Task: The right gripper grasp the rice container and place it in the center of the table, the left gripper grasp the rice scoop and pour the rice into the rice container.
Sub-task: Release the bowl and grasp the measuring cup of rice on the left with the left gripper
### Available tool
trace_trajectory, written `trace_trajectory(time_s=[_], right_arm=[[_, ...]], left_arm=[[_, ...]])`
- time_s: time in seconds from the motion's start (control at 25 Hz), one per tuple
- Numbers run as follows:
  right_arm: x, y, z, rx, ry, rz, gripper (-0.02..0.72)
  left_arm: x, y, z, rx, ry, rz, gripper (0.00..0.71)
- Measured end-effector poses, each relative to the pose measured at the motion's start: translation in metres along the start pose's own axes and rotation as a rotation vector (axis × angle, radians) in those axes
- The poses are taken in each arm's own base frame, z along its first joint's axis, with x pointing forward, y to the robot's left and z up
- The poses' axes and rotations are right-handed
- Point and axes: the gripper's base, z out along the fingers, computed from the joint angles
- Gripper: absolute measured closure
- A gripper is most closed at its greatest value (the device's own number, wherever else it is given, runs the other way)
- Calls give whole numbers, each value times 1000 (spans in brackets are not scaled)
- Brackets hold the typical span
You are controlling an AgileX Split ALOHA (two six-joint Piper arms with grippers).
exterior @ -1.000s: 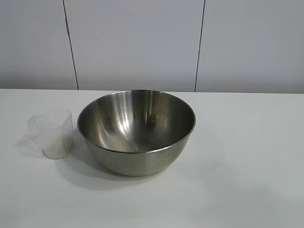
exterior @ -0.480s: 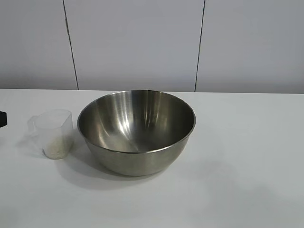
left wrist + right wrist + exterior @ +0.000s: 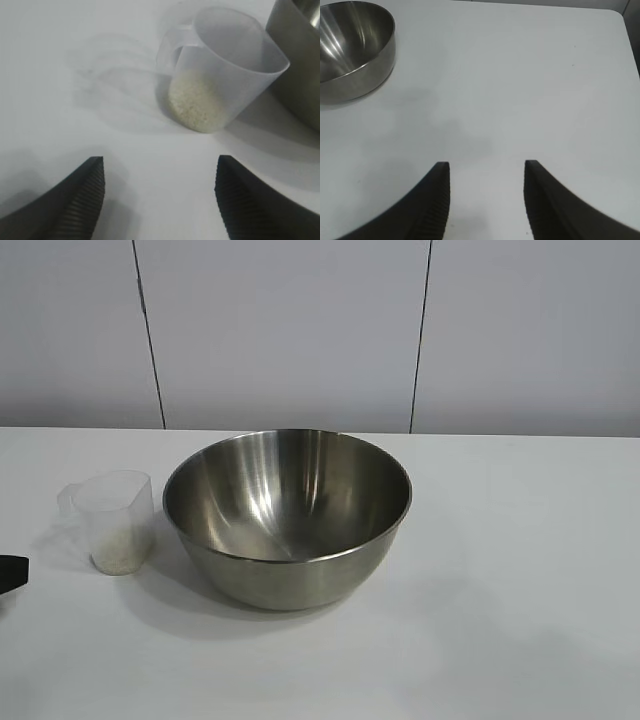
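Note:
The rice container (image 3: 287,520), a big shiny steel bowl, stands near the middle of the white table (image 3: 500,590). Just left of it stands the rice scoop (image 3: 115,520), a clear plastic cup with white rice (image 3: 117,552) in its bottom. In the exterior view only a black tip of my left gripper (image 3: 10,573) shows at the left edge, short of the scoop. The left wrist view has my left gripper (image 3: 160,160) open and empty, facing the rice scoop (image 3: 225,70) and its rice (image 3: 195,102). My right gripper (image 3: 487,163) hangs open over bare table, far from the rice container (image 3: 350,50).
A pale panelled wall (image 3: 300,330) rises behind the table. The table's far corner (image 3: 620,20) shows in the right wrist view. Bare white tabletop stretches right of the bowl.
The black tip of my left gripper has come into the exterior view at the left edge and moved lower in the picture. Bowl and scoop have not moved.

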Motion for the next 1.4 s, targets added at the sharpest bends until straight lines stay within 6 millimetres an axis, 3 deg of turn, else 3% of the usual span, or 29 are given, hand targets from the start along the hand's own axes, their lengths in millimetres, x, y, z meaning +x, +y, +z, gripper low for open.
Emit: trace_trajectory(time_s=[0.32, 0.56, 0.88, 1.12, 1.4], right_arm=[[0, 0, 0, 0, 0, 0, 390], [0, 0, 0, 0, 0, 0, 390], [0, 0, 0, 0, 1, 0, 390], [0, 0, 0, 0, 1, 0, 390], [0, 0, 0, 0, 1, 0, 390]], left_arm=[[-20, 4, 17, 127, -46, 127, 252], [-16, -1, 21, 171, 13, 274, 252], [-17, 5, 24, 117, -1, 297, 252], [-2, 10, 35, 129, -2, 240, 252], [-2, 18, 43, 96, -23, 229, 252]])
